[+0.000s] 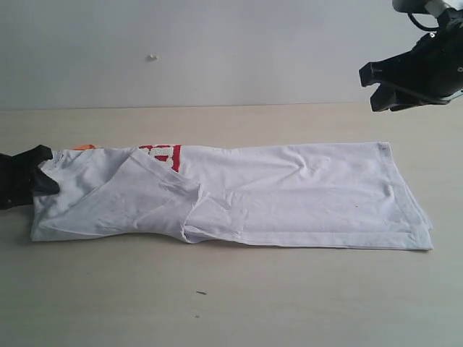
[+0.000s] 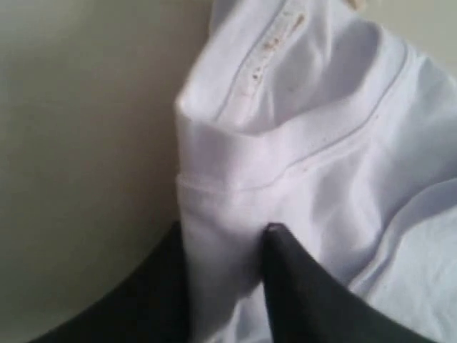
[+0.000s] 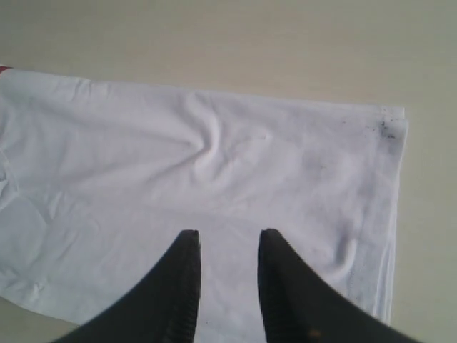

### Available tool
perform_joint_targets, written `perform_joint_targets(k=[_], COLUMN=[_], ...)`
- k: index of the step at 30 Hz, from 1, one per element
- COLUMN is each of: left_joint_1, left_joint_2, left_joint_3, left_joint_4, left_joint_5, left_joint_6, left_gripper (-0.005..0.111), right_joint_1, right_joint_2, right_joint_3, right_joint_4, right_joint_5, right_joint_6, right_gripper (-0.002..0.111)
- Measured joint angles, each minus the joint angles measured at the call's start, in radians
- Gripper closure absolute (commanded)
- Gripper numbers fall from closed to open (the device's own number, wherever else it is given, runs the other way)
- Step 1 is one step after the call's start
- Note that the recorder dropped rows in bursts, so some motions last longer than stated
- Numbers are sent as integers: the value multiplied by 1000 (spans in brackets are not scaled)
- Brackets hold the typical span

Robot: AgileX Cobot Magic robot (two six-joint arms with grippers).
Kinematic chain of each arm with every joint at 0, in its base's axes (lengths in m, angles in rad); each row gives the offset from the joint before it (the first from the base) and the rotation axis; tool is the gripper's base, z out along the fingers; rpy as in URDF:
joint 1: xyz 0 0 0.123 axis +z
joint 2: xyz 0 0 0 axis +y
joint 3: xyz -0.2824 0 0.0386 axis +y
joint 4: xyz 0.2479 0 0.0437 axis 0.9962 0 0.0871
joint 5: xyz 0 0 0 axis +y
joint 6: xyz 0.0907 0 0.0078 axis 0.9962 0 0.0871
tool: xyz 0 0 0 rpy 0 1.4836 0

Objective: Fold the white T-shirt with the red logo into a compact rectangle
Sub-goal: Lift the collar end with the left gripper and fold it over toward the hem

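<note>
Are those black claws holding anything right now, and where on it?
The left gripper pinches a fold of the white T-shirt at its collar end. The right gripper hangs open above the shirt, holding nothing.

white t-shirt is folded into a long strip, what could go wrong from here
1. The left end effector pinches only a small bunch at the collar end of the white T-shirt; lifting it could let the folded-in flap fall open.
2. The right end effector hangs open above the hem end, so a one-sided pull may skew the strip.
3. The wrinkles could get folded in.
</note>
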Motion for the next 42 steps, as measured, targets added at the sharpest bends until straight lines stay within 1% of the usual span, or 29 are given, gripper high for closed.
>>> perform_joint_targets(k=[2, 8, 12, 16, 18, 21, 24, 27, 31, 32, 33, 37, 38, 40, 42], left_joint_1=[0, 0, -8, -44, -81, -154, -253, -383, -560, -595, -645, -778, -800, -847, -878], left_joint_2=[4, 7, -20, -85, -127, -183, -212, -214, -210, -205, -195, -132, -111, -50, 17], left_joint_3=[0, 0, 12, 7, -18, -68, -122, -183, -282, -313, -345, -455, -477, -530, -583], left_joint_4=[0, 6, 17, 19, 19, 19, 19, 18, 18, 18, 18, 18, 18, 16, 16], left_joint_5=[2, 12, 31, 62, 92, 124, 140, 139, 100, 88, 72, 38, 30, 13, 6], left_joint_6=[0, 5, 12, 14, 16, 16, 16, 16, 16, 16, 16, 16, 16, 16, 16], left_gripper=[107, 107, 107, 107, 107, 107, 107, 107, 107, 107, 107, 106, 102, 89, 67], right_joint_1=[0, 0, 0, 0, 0, 0, 0, 0, 0, 0, 0, 0, 0, 0, 0], right_joint_2=[-11, -22, -22, -22, -22, -22, -22, -30, -55, -63, -77, -137, -152, -189, -214], right_joint_3=[0, 0, 0, 0, 0, 0, 0, -2, -16, -24, -33, -63, -64, -67, -69], right_joint_4=[6, 13, 13, 13, 13, 13, 13, 13, 11, 10, 10, 9, 9, 5, -17], right_joint_5=[1, 8, 6, 4, 4, 2, 2, 2, 12, 18, 28, 59, 61, 71, 77], right_joint_6=[-4, -10, -10, -10, -10, -10, -10, -10, -10, -8, -6, 11, 12, 17, 32], right_gripper=[79, 79, 79, 79, 79, 79, 79, 79, 78, 76, 75, 67, 66, 64, 64])
